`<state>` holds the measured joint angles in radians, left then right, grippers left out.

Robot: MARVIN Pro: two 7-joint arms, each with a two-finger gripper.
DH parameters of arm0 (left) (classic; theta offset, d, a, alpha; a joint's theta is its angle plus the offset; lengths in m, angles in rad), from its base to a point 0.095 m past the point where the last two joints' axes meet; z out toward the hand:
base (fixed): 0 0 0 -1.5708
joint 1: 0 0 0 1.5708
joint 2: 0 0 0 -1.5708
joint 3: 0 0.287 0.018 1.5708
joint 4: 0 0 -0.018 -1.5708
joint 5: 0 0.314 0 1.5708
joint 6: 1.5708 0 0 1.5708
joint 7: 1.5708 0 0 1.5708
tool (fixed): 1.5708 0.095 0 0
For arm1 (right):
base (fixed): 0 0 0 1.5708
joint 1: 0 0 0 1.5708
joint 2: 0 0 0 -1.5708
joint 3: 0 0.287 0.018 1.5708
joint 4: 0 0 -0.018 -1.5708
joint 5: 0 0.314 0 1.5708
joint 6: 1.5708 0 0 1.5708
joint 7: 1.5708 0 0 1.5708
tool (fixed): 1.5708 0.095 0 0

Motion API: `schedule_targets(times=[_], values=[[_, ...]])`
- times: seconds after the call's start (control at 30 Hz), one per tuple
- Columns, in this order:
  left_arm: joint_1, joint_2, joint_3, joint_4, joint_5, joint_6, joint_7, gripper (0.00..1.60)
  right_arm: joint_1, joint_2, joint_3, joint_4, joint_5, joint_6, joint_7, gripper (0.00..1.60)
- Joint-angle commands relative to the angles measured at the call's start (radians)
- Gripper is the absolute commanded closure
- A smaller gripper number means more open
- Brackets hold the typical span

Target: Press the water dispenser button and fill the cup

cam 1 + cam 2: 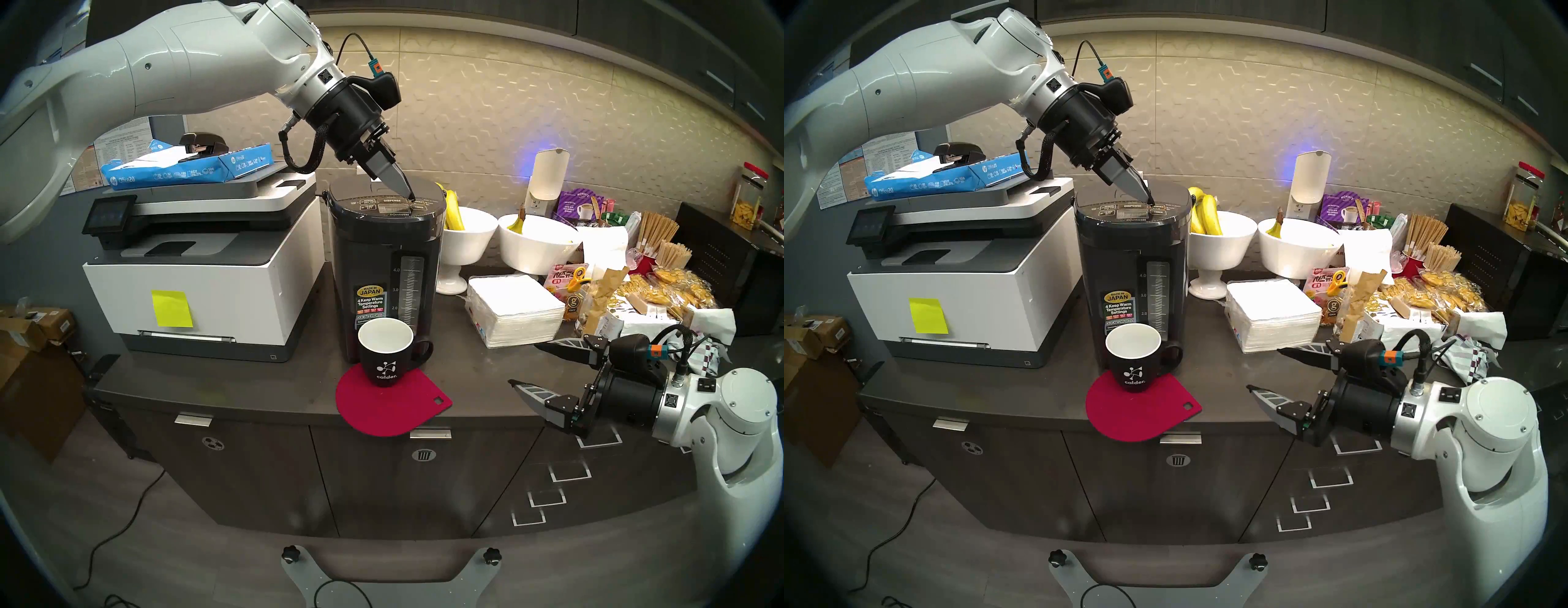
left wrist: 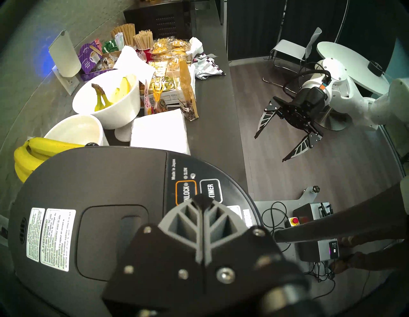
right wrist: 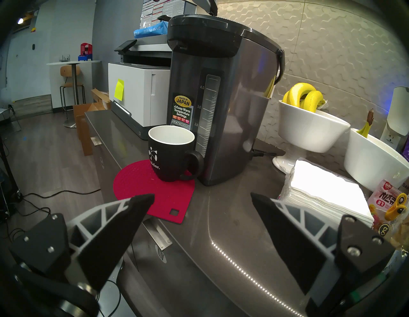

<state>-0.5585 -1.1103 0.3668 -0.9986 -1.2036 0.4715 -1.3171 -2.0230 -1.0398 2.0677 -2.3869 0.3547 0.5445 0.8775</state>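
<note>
The dispenser (image 1: 384, 271) stands on the desk (image 1: 254, 390) between a printer (image 1: 203, 263) and a bowl (image 1: 464, 242) of bananas. The cup (image 1: 385, 352) sits empty on a red mat (image 1: 390, 407) against its front. The left pincer (image 1: 410, 196), fingers pressed together, tips onto the UNLOCK key (image 2: 185, 190) right of the DISPENSE button (image 1: 392, 200); the right pincer (image 1: 524, 365) hangs spread apart off the desk's edge.
</note>
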Motion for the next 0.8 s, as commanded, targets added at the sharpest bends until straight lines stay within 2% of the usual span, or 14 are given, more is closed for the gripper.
schedule_targets(times=[0.0, 0.43, 0.77], values=[[-0.010, 0.002, -0.007, 0.014, -0.002, 0.001, 0.005, 1.60, 0.002, 0.001, 0.000, -0.012, 0.000, 0.000, 0.000, 0.00], [0.002, -0.042, -0.007, 0.073, 0.002, -0.014, -0.007, 1.60, 0.002, 0.001, 0.000, -0.012, 0.000, 0.000, 0.000, 0.00], [0.013, -0.058, -0.006, 0.080, 0.001, -0.019, -0.007, 1.60, 0.002, 0.000, 0.000, -0.012, 0.000, 0.000, 0.000, 0.00]])
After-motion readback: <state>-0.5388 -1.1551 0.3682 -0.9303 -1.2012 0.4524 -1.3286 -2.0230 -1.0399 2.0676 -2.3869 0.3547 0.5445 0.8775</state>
